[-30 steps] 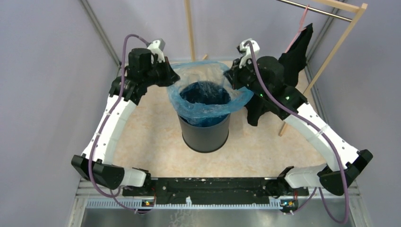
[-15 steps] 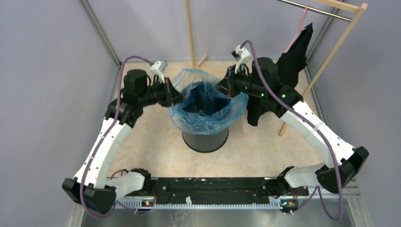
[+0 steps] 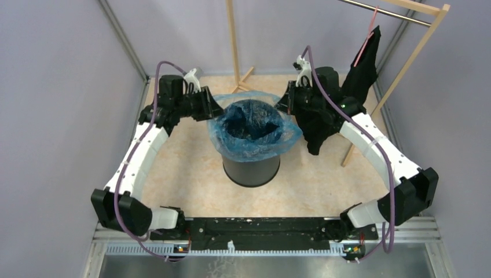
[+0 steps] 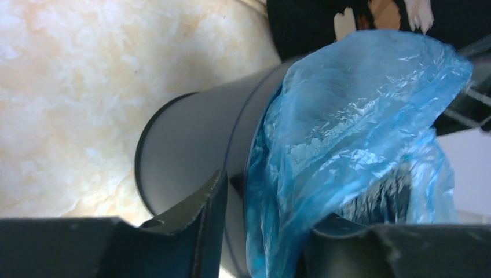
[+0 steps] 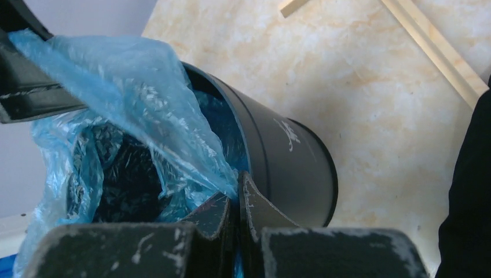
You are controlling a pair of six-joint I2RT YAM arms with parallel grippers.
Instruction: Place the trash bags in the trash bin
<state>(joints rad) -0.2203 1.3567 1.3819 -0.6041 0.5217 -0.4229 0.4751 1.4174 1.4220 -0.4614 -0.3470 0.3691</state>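
The matte dark-grey trash bin (image 3: 252, 168) stands mid-floor. A light-blue trash bag (image 3: 255, 132) lines it, its film folded out over the rim. My left gripper (image 3: 215, 110) is at the bin's left rim. In the left wrist view (image 4: 269, 202) its jaws stand apart, one finger (image 4: 197, 214) outside the bin wall (image 4: 191, 150), the other inside, with bag film (image 4: 347, 110) between them. My right gripper (image 3: 284, 106) is at the right rim. In the right wrist view (image 5: 238, 185) its jaws are pinched shut on the bag's edge (image 5: 145, 98) beside the bin (image 5: 289, 162).
A wooden rack (image 3: 405, 63) stands at the back right with a black cloth garment (image 3: 362, 69) hanging on it, just behind my right arm. A wooden post (image 3: 233, 40) rises behind the bin. Grey walls close in on both sides.
Both grippers have come down at the rim. The bag mouth, held up high a second ago, now sits lower and drapes over the bin's rim.
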